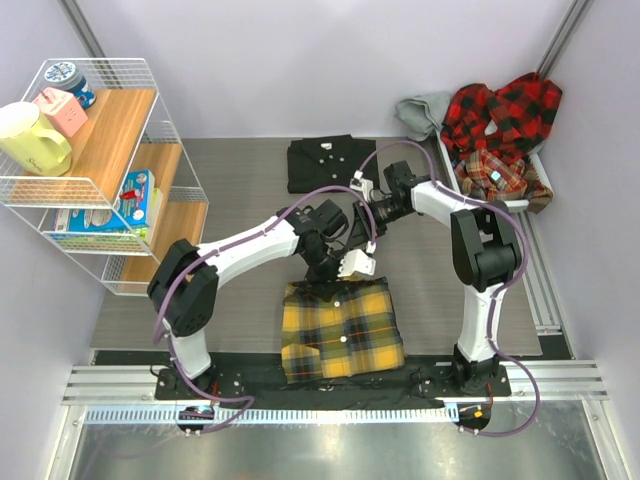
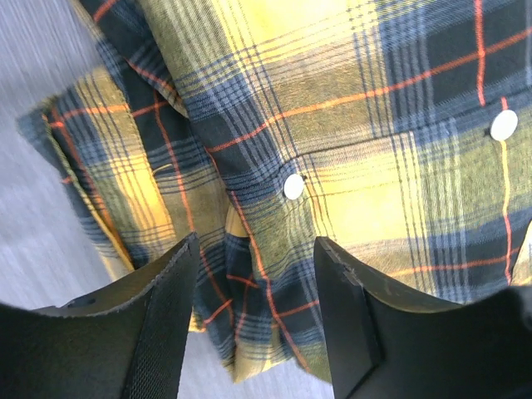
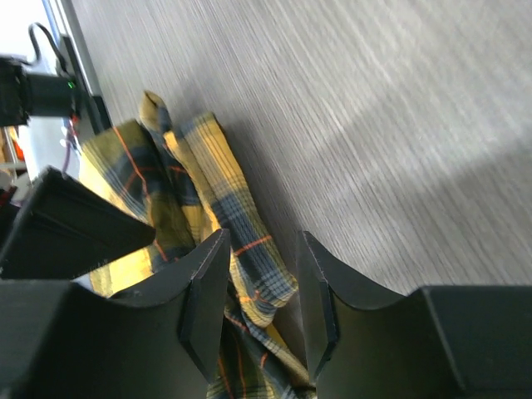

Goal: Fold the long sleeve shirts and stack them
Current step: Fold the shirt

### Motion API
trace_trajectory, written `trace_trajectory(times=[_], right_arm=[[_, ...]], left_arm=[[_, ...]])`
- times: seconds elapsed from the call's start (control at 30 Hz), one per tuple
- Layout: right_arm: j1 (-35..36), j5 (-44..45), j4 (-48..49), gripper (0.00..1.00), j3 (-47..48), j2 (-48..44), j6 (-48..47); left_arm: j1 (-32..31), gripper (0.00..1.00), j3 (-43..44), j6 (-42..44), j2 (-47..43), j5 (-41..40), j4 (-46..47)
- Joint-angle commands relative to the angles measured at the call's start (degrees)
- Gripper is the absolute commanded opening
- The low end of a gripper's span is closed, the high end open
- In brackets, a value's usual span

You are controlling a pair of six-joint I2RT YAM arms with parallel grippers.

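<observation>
From above, we are seeing the yellow shirt [image 1: 342, 328] lying folded on the table [image 1: 240, 170] at its near edge, between the two arm bases. The black shirt [image 1: 330, 162] is lying folded at the far middle, well apart from it. The red shirts [image 1: 502, 115] are sitting heaped in a bin [image 1: 535, 205] at the far right, and a wire shelf [image 1: 150, 215] is standing at the left. Both arms are reaching to the yellow shirt's far edge, the left gripper [image 1: 322, 264] [image 1: 358, 264] just beside the right gripper. In the left wrist view, the left gripper [image 2: 256, 249] is hovering over the shirt's buttoned front with its fingers [image 2: 166, 316] standing wide apart and gripping nothing; a white button [image 2: 293, 186] is showing just beyond them. In the right wrist view, the right gripper [image 3: 263, 241] is holding its fingers [image 3: 204, 291] narrow, and a bunched fold of the yellow shirt is running up between them, not gripped. The rest of that fold is trailing away to the left along the grey tabletop.
</observation>
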Motion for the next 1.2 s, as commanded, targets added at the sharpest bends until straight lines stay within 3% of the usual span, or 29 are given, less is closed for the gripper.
trace_trajectory(times=[0.0, 0.2, 0.37, 0.4, 0.43, 0.53, 0.63, 0.77, 1.17], right_arm=[[0.9, 0.1, -4.3, 0.44, 0.5, 1.5, -5.9], [2.3, -1.3, -7.0, 0.47, -0.9, 2.1, -9.4], [3.7, -1.2, -7.8, 0.47, -1.6, 3.0, -10.8], [3.8, -1.2, -7.8, 0.47, -1.7, 3.1, -11.2], [4.2, -1.2, -7.9, 0.47, -1.8, 3.3, -11.3], [4.5, -0.8, -7.9, 0.47, -1.8, 4.3, -11.9], [4.6, -0.7, -7.9, 0.4, -1.9, 4.6, -12.2], [4.6, -0.6, -7.7, 0.26, -1.6, 4.7, -12.4], [4.6, -1.1, -7.3, 0.17, -1.0, 4.9, -12.6]], left_arm=[[0.2, 0.59, -0.4, -6.5, 1.7, -0.8, 1.0], [0.1, 0.57, 0.2, -9.4, 4.7, 0.8, 0.7], [0.1, 0.4, 0.4, -9.8, 4.2, 0.5, -0.1], [0.1, 0.35, 0.4, -10.2, 4.0, 0.3, 0.2], [0.1, 0.23, 0.7, -10.3, 4.0, 0.2, -0.1], [0.4, 0.08, 2.1, -10.7, 3.8, -0.5, -1.1], [1.1, 0.0, 4.5, -10.7, 3.9, -0.6, -3.1], [2.9, 0.0, 7.5, -9.2, 4.3, -2.0, -5.2], [6.4, 0.0, 15.9, -3.3, 9.9, -6.3, -5.6]])
